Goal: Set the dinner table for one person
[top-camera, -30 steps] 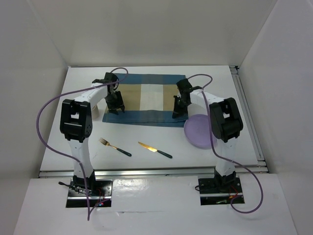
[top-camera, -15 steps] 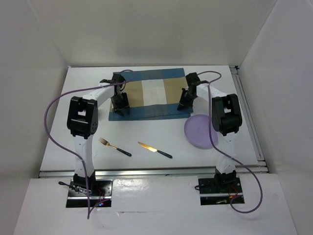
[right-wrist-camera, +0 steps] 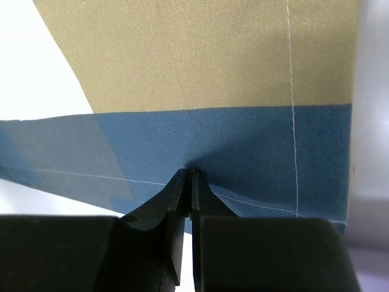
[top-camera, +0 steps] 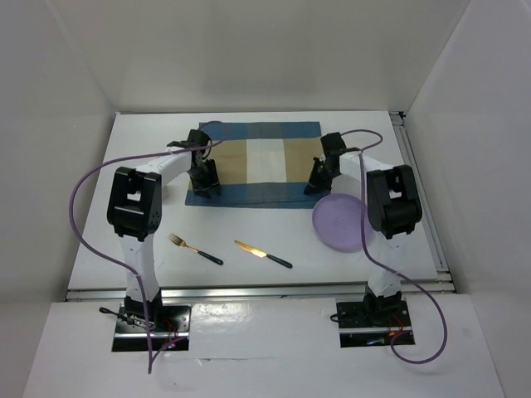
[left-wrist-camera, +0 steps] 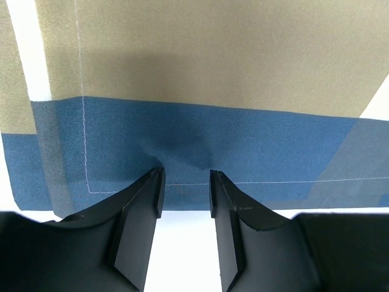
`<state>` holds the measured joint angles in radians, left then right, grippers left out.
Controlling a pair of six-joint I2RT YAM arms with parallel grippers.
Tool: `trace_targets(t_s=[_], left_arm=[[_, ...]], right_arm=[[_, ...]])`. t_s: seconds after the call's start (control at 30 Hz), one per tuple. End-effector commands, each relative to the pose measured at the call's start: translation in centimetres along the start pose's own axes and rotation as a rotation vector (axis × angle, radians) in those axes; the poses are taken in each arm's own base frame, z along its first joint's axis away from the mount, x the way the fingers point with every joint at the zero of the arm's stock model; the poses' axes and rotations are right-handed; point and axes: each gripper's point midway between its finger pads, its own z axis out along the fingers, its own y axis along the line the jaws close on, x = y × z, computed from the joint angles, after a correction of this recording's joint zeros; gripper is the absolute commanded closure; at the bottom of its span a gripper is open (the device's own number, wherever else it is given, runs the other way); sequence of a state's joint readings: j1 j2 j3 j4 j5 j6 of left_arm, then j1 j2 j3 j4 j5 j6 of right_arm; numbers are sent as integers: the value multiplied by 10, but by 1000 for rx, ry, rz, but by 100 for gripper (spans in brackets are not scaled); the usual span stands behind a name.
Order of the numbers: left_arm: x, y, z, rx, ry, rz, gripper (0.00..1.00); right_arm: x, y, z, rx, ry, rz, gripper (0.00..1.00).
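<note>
The blue, beige and white striped placemat [top-camera: 257, 162] lies flat at the back middle of the white dinner table [top-camera: 249, 224]. My left gripper [top-camera: 205, 189] is at the mat's near left edge. In the left wrist view its jaws [left-wrist-camera: 185, 176] stand apart over the blue hem [left-wrist-camera: 243, 146], with nothing between them. My right gripper [top-camera: 315, 184] is at the mat's near right corner. In the right wrist view it [right-wrist-camera: 187, 174] is shut on the blue hem [right-wrist-camera: 243, 146]. A purple plate [top-camera: 338, 222], a gold fork [top-camera: 195, 248] and a gold knife [top-camera: 261, 254] lie nearer the arms.
White walls enclose the table on three sides. An aluminium rail [top-camera: 419, 186] runs along the right edge and another along the near edge [top-camera: 257, 288]. Purple cables arc over both arms.
Both grippers moved slightly right, the right one carrying the mat's near edge. The mat still lies flat. The left jaws now stand apart.
</note>
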<state>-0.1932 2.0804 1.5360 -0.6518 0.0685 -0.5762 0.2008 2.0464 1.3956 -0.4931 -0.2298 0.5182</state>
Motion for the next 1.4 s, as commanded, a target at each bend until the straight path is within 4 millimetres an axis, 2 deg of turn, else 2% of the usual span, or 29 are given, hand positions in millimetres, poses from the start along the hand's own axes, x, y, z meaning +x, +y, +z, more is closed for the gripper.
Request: trace_targets(t_s=[0.0, 0.23, 0.43, 0.53, 0.63, 0.67, 0.7, 0.73, 0.77, 0.83, 0.87, 0.9, 0.93, 0.97, 1.03, 1.07, 1.1, 1.13, 1.3, 1.37], left_arm=[[47, 39, 13, -122, 124, 9, 47], [60, 51, -2, -155, 110, 2, 47], [65, 50, -16, -136, 92, -6, 47], [55, 44, -29, -117, 58, 5, 47], [34, 25, -61, -77, -10, 28, 46], [18, 16, -77, -60, -62, 31, 46], [14, 16, -88, -70, -76, 41, 46], [6, 12, -103, -62, -111, 42, 41], [-10, 6, -118, -58, -163, 43, 40], [-20, 3, -143, -63, -215, 42, 35], [-27, 6, -150, -73, -237, 32, 32], [-42, 9, -164, -89, -298, 29, 30], [-46, 23, -166, -128, -310, -4, 26], [-52, 34, -172, -164, -339, -35, 25], [-66, 70, -180, -248, -375, -125, 24], [-69, 79, -182, -257, -378, -148, 24], [-72, 80, -184, -227, -375, -166, 24], [-75, 92, -186, -228, -372, -187, 22], [-83, 109, -182, -240, -373, -206, 16], [-83, 115, -172, -255, -347, -216, 16]], right_arm=[[54, -48, 7, 164, 120, 9, 91], [84, -56, -7, 191, 144, 25, 91], [93, -57, -14, 181, 134, 14, 91], [70, -38, -25, 145, 81, -16, 88], [46, -21, -42, 121, 28, -36, 79], [31, -5, -50, 94, -7, -62, 74], [22, 3, -58, 78, -33, -77, 67], [14, 11, -66, 63, -56, -82, 56], [1, 22, -75, 45, -86, -97, 50], [-12, 35, -93, 20, -128, -114, 36], [-18, 48, -99, -9, -149, -128, 31], [-23, 53, -107, -23, -171, -133, 26], [-21, 52, -107, -19, -163, -131, 21], [-23, 59, -116, -46, -176, -137, 19], [-23, 63, -121, -66, -179, -141, 17], [-24, 66, -127, -74, -192, -144, 17], [-25, 68, -133, -81, -203, -146, 16], [-22, 66, -134, -81, -202, -146, 16], [-17, 61, -129, -69, -185, -151, 16], [-15, 61, -127, -76, -180, -152, 16]])
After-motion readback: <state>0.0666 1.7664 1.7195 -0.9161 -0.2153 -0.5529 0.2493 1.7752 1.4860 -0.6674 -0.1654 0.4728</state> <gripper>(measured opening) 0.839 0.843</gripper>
